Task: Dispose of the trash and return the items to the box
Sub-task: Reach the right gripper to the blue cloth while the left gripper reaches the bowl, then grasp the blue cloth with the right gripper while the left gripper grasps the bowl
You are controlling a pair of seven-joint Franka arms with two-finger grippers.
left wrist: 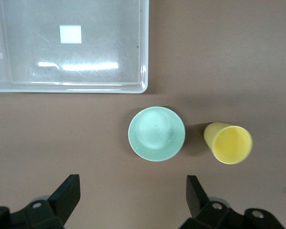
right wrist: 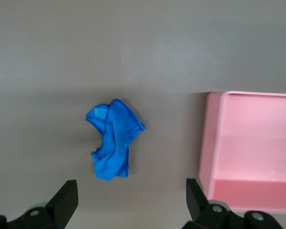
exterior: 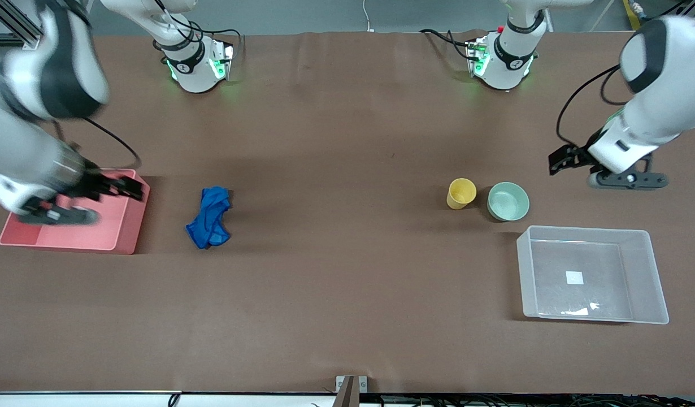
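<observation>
The blue cloth lies crumpled on the table beside the pink bin; it also shows in the right wrist view. My right gripper is open and empty over the pink bin's corner toward the cloth; its wrist view shows it apart from the cloth. The yellow cup and the mint-green bowl stand side by side. The clear box is empty. My left gripper is open and empty over bare table beside the bowl; in its wrist view the bowl and cup lie ahead.
The pink bin is empty, with its rim in the right wrist view. The clear box's rim and white sticker show in the left wrist view. The box stands nearer to the front camera than the bowl.
</observation>
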